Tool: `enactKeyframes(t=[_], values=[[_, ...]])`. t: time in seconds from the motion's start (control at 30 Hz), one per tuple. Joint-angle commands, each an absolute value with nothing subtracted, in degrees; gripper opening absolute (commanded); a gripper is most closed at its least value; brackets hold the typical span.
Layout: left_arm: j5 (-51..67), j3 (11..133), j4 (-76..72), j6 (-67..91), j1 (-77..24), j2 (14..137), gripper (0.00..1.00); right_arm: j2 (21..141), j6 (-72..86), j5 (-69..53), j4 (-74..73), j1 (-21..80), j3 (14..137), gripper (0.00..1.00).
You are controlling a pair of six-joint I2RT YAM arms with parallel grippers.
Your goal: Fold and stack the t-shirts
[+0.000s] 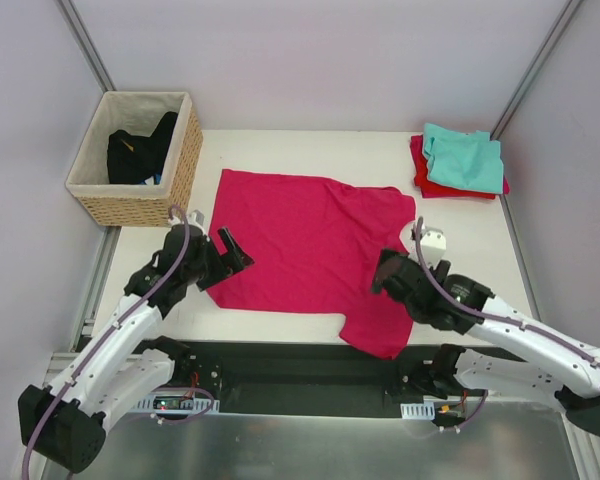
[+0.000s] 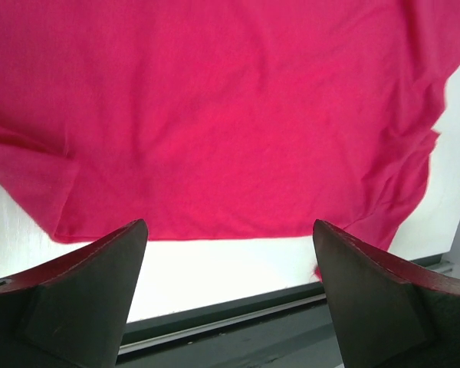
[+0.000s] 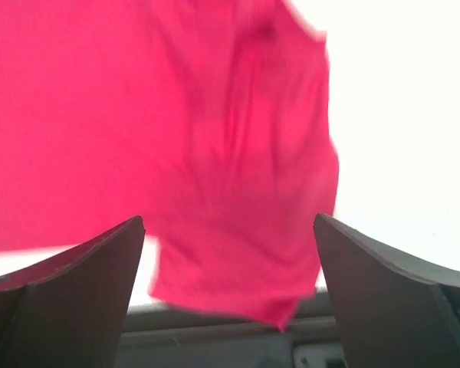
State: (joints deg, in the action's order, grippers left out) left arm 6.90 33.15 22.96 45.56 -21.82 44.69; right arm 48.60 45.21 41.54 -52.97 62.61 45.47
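Magenta-pink t-shirt: spread open in the middle of the white bench, mostly flat with some creases on its right half; its near-right tip reaches past the bench's near edge.
Left pincer: at the left edge of the magenta-pink t-shirt, jaws wide and holding nothing. In the left wrist view both dark fingers frame the shirt's near hem, with a strip of bare bench between them.
Right pincer: over the near-right part of the magenta-pink t-shirt, jaws wide, nothing held. In the right wrist view the shirt fills the space ahead of the fingers, somewhat blurred.
Teal t-shirt: folded, far and to the right of the magenta-pink t-shirt, well apart from it, lying on top of the red one.
Red t-shirt: folded under the teal one, showing along its left and near edges.
Wicker basket: near the magenta-pink t-shirt's far-left corner, not touching it, with dark clothing inside.
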Motion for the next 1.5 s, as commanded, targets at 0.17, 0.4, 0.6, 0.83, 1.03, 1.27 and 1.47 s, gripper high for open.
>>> enactKeyframes(t=[0.17,0.4,0.6,0.83,1.03,1.27,1.47], values=[[1.5,49.6,23.2,39.8,-22.3,61.3,0.91,62.7,23.3,32.9,-35.8,39.9,53.8,0.96],[1.8,42.4,24.2,40.6,-22.3,60.0,0.92,61.9,26.1,24.8,-38.5,38.0,47.6,0.96],[-1.3,36.7,31.9,44.2,-22.3,58.0,0.91,60.2,30.1,22.1,-38.5,40.3,39.6,0.96],[-9.7,36.6,39.5,44.4,-22.2,55.7,0.90,57.7,31.6,23.2,-39.4,43.7,37.2,0.96],[-12.0,39.4,39.6,44.6,-22.1,63.7,0.82,57.0,31.4,23.4,-39.8,43.9,37.4,0.96],[-13.6,41.3,38.0,44.5,-21.9,71.5,0.75,53.4,31.6,23.5,-41.0,43.9,36.4,0.96],[-13.9,41.9,35.9,44.9,-21.2,76.1,0.53,50.0,31.6,23.7,-42.3,43.9,35.9,0.96]])
